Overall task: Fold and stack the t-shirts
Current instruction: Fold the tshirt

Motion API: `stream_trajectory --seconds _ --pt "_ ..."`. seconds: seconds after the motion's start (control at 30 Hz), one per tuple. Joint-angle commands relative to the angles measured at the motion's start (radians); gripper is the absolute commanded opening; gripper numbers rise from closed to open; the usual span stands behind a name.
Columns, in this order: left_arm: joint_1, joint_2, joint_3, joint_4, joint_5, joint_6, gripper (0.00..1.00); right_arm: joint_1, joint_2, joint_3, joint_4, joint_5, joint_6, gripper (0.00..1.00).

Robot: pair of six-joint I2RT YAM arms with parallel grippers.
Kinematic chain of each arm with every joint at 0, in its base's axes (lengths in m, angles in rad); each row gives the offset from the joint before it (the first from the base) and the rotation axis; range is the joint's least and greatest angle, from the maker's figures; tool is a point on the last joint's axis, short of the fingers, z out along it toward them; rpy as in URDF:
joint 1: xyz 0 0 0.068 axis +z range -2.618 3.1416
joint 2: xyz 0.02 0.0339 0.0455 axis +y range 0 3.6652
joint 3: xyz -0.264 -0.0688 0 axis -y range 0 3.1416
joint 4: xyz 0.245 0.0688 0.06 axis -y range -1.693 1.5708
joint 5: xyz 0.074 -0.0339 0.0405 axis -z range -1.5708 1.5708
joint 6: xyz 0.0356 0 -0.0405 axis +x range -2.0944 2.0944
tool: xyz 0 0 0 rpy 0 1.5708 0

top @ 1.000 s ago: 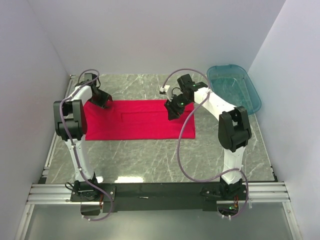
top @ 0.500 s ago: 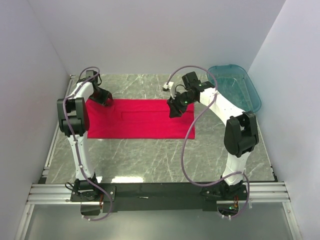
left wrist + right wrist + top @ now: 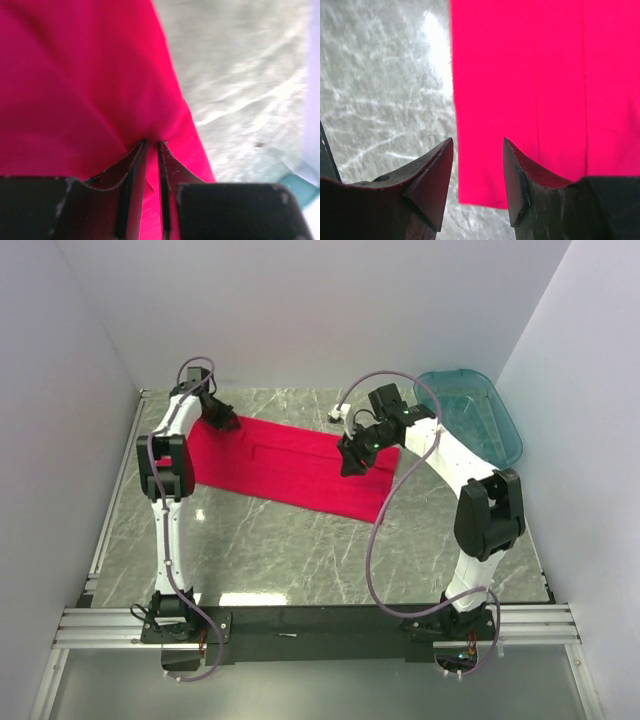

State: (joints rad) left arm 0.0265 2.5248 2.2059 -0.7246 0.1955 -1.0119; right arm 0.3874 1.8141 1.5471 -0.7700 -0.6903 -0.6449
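Red t-shirt (image 3: 290, 465) pinched in left fingers (image 3: 134, 200), edge under spread right fingers (image 3: 427, 180)

The t-shirt (image 3: 290, 465) lies across the far half of the table (image 3: 300, 550), slanting from far left to nearer right. The left gripper (image 3: 224, 423) sits at its far left corner and the right gripper (image 3: 347, 465) over its right end. A bin (image 3: 465, 410) stands in the table's far right corner, apart from the shirt.

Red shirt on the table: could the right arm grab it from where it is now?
Probably yes. The right gripper is open and hangs over the edge of the red shirt, with nothing between them. The left gripper pinches its other end.
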Motion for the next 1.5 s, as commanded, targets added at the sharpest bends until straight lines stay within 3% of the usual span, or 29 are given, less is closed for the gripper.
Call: stream_trajectory --seconds 0.0,0.2,0.37,0.5,0.7,0.93,1.2,1.4,1.47 --pt "-0.048 0.114 0.104 0.017 0.045 -0.028 0.22 0.013 -0.090 -0.059 -0.014 -0.005 -0.088 0.51" --pt "-0.048 0.028 0.060 0.236 0.140 -0.051 0.28 0.158 -0.170 -0.304 0.145 0.175 -0.177 0.51" --pt "-0.034 -0.174 0.025 0.338 0.157 0.019 0.41 0.280 -0.078 -0.294 0.224 0.363 -0.115 0.52" --pt "-0.030 -0.374 -0.104 0.389 0.124 0.114 0.48 0.332 -0.013 -0.251 0.247 0.514 -0.050 0.54" --pt "0.036 -0.789 -0.543 0.468 -0.005 0.234 0.64 0.350 0.059 -0.242 0.262 0.604 -0.038 0.54" --pt "0.266 -1.263 -1.026 0.528 0.177 0.196 0.68 0.378 0.073 -0.292 0.252 0.598 -0.032 0.49" --pt "0.346 -1.546 -1.320 0.338 0.216 0.311 0.74 0.389 0.106 -0.311 0.227 0.581 0.001 0.35" --pt "0.354 -1.688 -1.463 0.246 0.190 0.315 0.81 0.399 0.102 -0.318 0.196 0.584 0.016 0.03" --pt "0.355 -1.710 -1.485 0.202 0.151 0.303 0.86 0.435 0.059 -0.337 0.172 0.549 -0.001 0.00"
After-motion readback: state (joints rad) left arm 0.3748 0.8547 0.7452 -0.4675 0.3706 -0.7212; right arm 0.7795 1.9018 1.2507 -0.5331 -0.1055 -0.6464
